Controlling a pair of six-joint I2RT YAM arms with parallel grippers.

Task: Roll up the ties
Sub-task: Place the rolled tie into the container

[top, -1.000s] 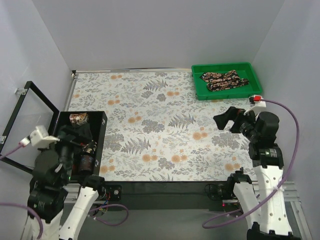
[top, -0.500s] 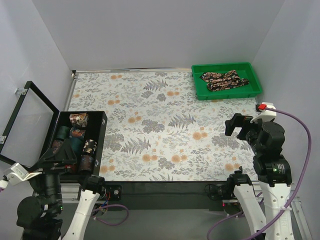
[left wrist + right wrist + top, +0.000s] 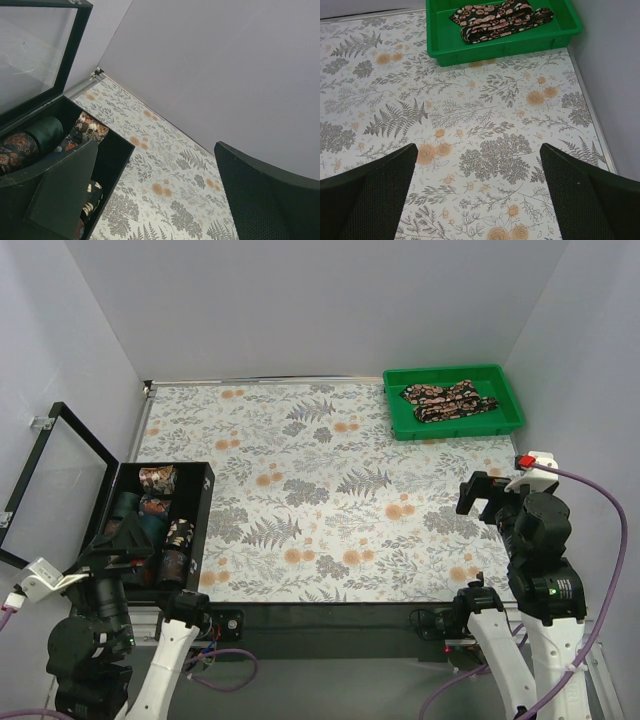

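Note:
Loose ties (image 3: 448, 402) with dark paisley print lie bunched in a green tray (image 3: 400, 426) at the back right; the right wrist view shows these ties (image 3: 500, 19) in the tray (image 3: 495, 50) far ahead. Rolled ties (image 3: 157, 478) sit in a black box (image 3: 208, 502) at the near left, and rolled ties (image 3: 87, 131) also show in the left wrist view. My left gripper (image 3: 125, 540) (image 3: 156, 150) hangs open over the box's near end, holding nothing. My right gripper (image 3: 482, 496) (image 3: 479, 147) is open above the cloth, well short of the tray.
The box's glass lid (image 3: 60, 480) stands open to the left. A fern-patterned tablecloth (image 3: 320, 490) covers the table. White walls (image 3: 590, 370) close in the back and both sides, and the right one runs close beside the tray and the right arm.
The left arm has drawn back toward the near-left corner, and its gripper still sits over the box. The right gripper has pulled back a little, rightward and nearer. Both stay open.

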